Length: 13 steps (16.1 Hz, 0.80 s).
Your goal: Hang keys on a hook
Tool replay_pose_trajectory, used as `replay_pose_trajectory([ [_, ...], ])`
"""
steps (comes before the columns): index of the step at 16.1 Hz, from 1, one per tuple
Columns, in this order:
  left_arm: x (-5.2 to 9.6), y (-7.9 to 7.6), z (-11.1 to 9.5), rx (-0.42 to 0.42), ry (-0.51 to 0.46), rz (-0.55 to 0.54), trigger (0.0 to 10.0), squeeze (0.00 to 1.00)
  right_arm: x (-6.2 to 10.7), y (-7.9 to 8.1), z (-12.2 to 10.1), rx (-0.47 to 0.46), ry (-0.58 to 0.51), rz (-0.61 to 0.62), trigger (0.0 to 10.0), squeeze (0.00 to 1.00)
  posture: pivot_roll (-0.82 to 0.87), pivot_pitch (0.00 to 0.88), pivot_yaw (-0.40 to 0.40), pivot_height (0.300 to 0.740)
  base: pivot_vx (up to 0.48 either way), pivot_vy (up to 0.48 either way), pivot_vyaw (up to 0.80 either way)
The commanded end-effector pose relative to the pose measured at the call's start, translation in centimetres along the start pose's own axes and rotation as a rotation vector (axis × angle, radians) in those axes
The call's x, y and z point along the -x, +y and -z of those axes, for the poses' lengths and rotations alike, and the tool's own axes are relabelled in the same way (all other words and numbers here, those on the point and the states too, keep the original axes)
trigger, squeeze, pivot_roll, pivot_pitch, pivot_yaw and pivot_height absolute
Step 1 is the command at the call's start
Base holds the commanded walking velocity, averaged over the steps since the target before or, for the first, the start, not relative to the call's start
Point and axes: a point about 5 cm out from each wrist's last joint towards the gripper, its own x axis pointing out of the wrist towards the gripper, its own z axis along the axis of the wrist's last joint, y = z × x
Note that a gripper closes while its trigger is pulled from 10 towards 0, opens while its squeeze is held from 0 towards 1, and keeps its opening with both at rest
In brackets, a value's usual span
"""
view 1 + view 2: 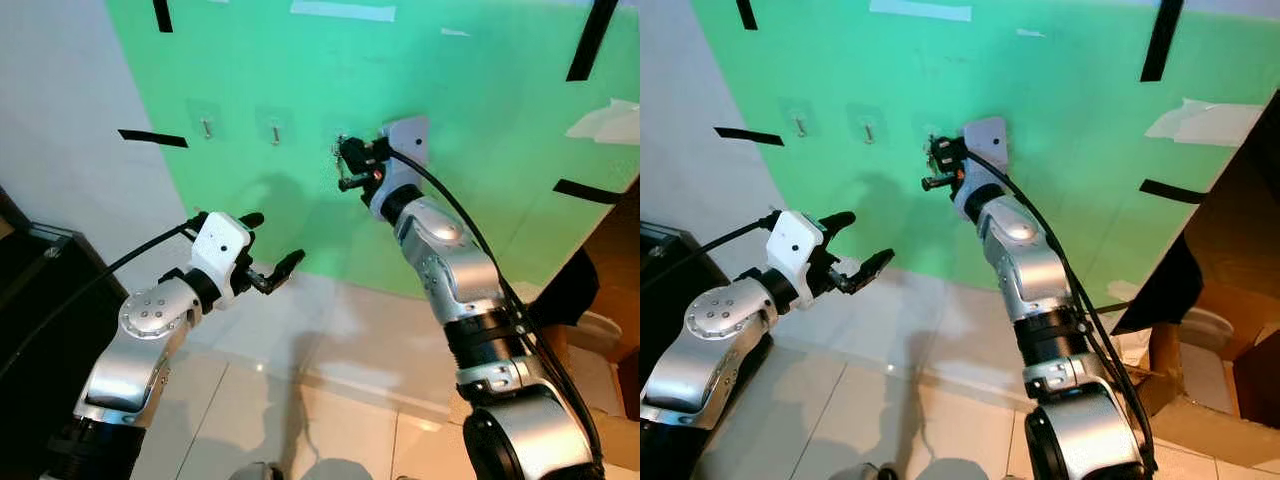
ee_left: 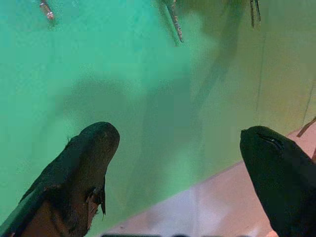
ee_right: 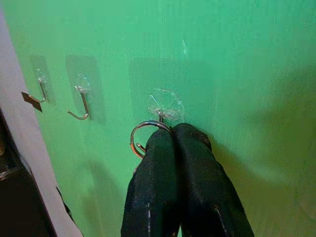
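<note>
L gripper near the robot, held out low in front of the green wall, above the tiled floor. Fingers spread wide, nothing between them; L wrist view looks past both tips at green wall and floor edge.

R arm stretched up and fwd, R gripper at the wall. Its fingers pressed together, tips right at the hook. Metal key ring sticks out beside the fingertips, pinched between them as far as I can tell, top of the ring just below the hook's clear adhesive pad. Can't tell if the ring is actually over the hook prong: fingers cover it. Keys themselves hidden.

Farther along the wall, to robot's L of that hook: 2 more clear-pad hooks, both bare.

Black tape strips on the wall around the hook row; white tape patch up top.
</note>
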Motion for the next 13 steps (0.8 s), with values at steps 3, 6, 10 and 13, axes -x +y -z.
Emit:
replay_pose_trajectory([
  [3,0.0,0.0,-0.2,-0.013,0.007,0.016,10.0,0.00,-0.5,-1.3,-0.1,0.026,0.039,0.105,10.0,0.00,-0.03,0.000,0.052,0.740,0.000,0.000,0.00],
  [6,-0.1,-0.1,-0.2,-0.013,0.009,0.025,10.0,0.00,-0.2,-1.1,0.5,0.077,0.068,0.070,10.0,0.00,-0.03,0.000,0.055,0.740,0.000,0.000,0.00],
  [10,-0.2,-0.2,-0.3,-0.014,0.004,0.030,10.0,0.00,0.4,0.2,1.8,0.112,0.116,-0.026,10.0,0.00,-0.04,0.000,0.054,0.740,0.000,0.000,0.00],
  [13,-0.3,-0.2,-0.3,-0.016,0.000,0.026,10.0,0.00,0.6,0.4,2.0,0.114,0.124,-0.037,10.0,0.00,-0.04,0.000,0.053,0.740,0.000,0.000,0.00],
])
